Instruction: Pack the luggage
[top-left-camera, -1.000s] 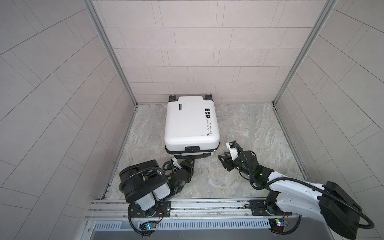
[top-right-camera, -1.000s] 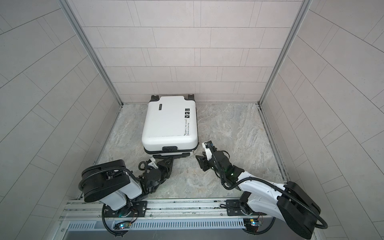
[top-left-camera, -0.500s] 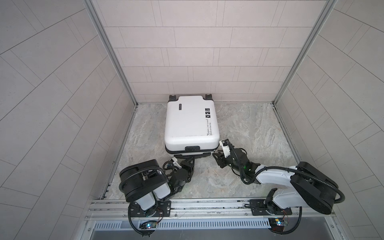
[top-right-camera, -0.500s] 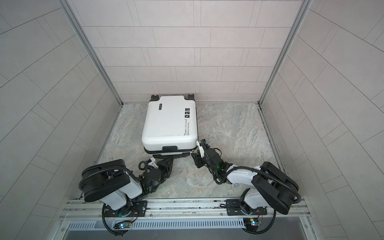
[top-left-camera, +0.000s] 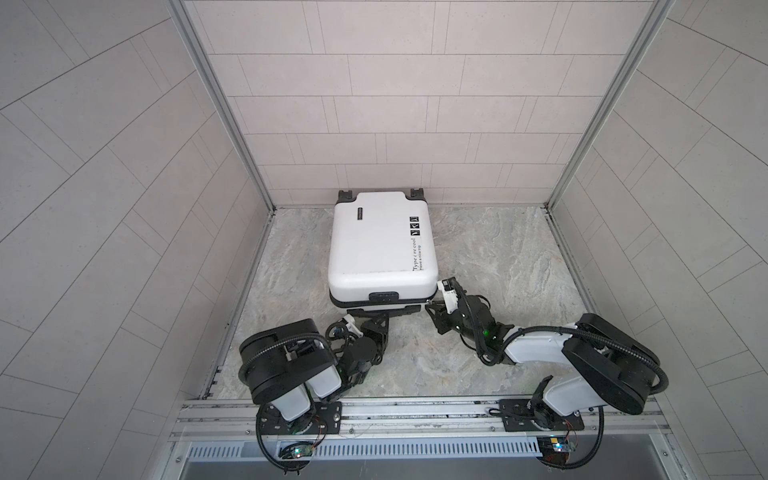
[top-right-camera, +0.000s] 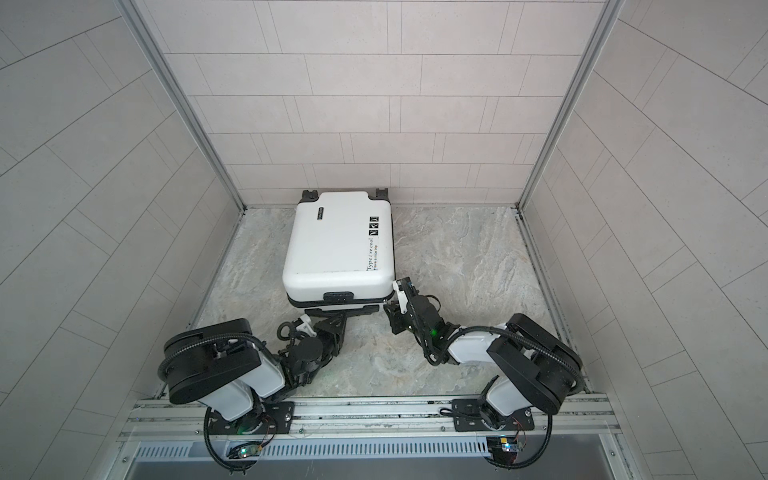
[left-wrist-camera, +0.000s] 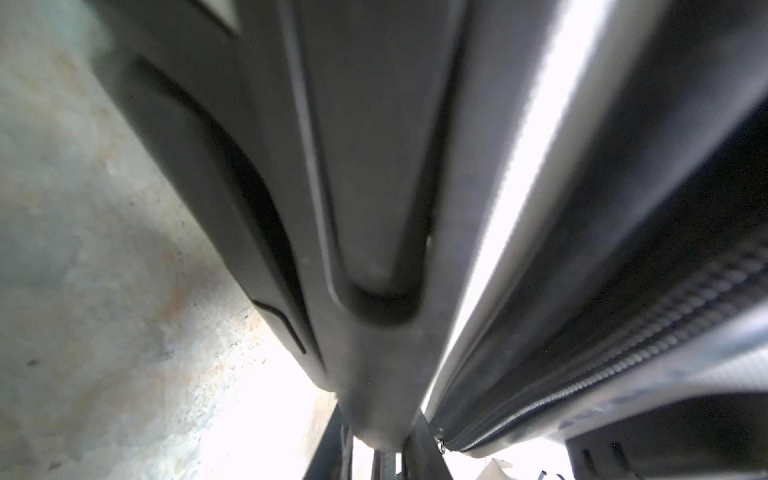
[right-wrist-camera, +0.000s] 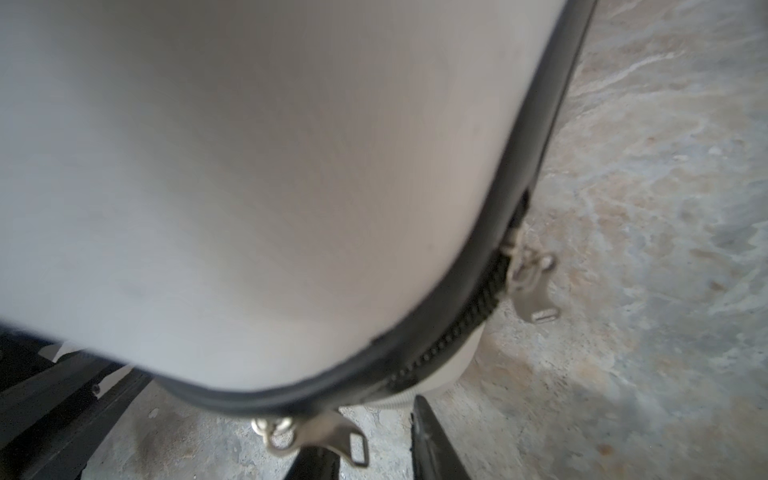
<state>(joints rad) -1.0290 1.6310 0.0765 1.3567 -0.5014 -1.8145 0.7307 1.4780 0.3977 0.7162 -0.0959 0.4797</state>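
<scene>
Top views both show the luggage (top-left-camera: 380, 245) (top-right-camera: 336, 245) flat on the marbled floor (top-left-camera: 498, 257), printed shell up. Its wheels (top-left-camera: 345, 194) are at the back wall and its handle (top-left-camera: 382, 309) faces the arm bases. Left arm is folded low by its base, with the left gripper (top-left-camera: 376, 319) tucked under that handle. In left wrist view we see its fingers (left-wrist-camera: 326, 449) either side of the handle bar, clamped on it. Right arm has its elbow out wide and forearm low over the floor, with the right gripper (top-left-camera: 434, 305) at the luggage's near right corner. Right wrist view has a zipper pull (right-wrist-camera: 349, 440) between the jaws, which stand apart with floor showing beside the tab, so nothing is gripped. A second pull (right-wrist-camera: 532, 286) hangs further along the zipper (right-wrist-camera: 453, 320). Left fingertips are hidden under the handle from above. Both wrist views are blurred, with fingers cut off at the frame edge, and we can't tell how far the zip is done up
</scene>
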